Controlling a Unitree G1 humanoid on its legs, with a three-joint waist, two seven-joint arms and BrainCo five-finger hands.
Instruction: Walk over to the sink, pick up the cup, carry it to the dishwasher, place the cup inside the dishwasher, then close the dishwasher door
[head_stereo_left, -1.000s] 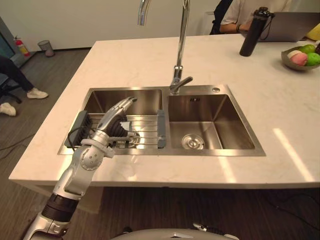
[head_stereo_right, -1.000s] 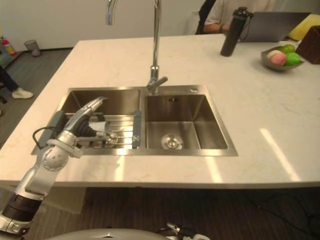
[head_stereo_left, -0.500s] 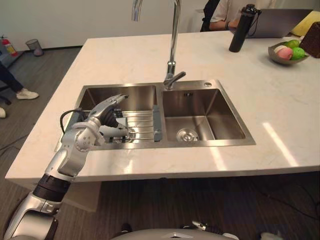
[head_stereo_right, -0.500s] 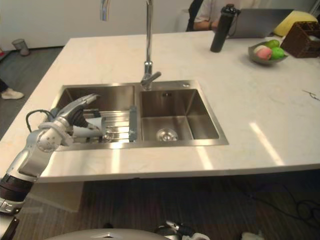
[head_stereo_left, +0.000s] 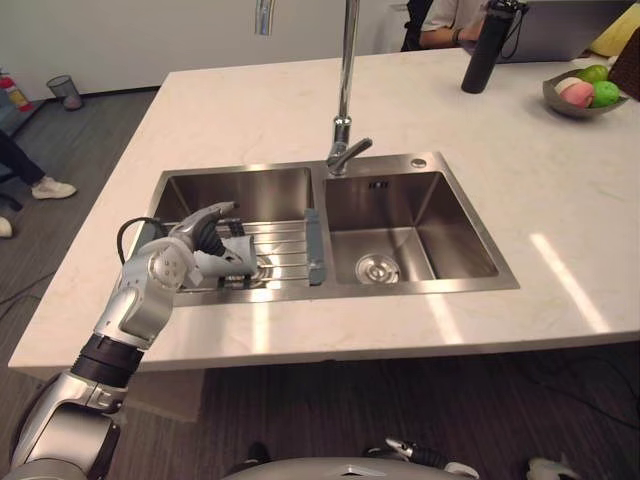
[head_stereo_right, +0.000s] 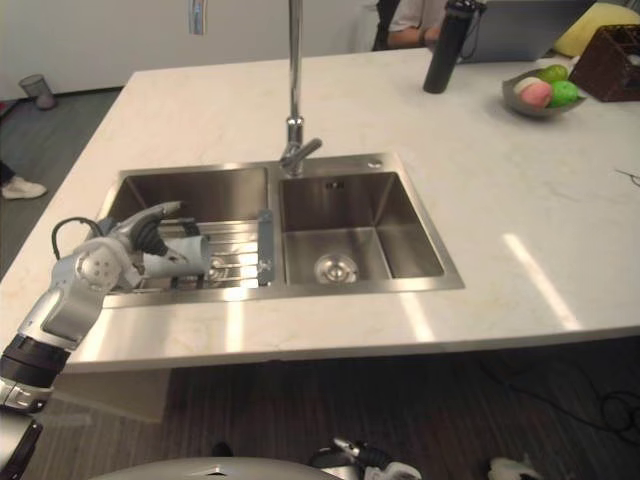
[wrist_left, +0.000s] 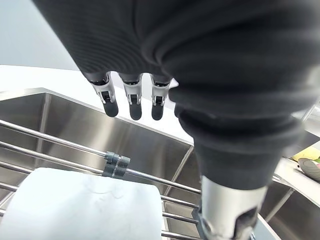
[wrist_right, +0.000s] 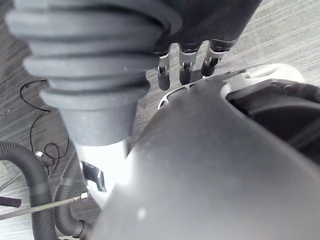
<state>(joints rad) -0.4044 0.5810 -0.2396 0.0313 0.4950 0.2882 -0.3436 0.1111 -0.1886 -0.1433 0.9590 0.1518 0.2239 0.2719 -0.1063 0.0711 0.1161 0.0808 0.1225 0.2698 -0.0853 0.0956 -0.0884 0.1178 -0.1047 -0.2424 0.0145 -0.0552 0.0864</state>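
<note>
while the cup (wrist_left: 75, 210) is lying on the sink rack (head_stereo_left: 285, 250), you are arching your left hand (head_stereo_left: 205, 238) over it, fingers (wrist_left: 131, 107) spread (nothing gripped); the pickup is calling for a closing wrap.

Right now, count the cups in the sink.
1. The cup lies on the wire rack in the left basin, by the left robot hand; others could hide behind it.
</note>
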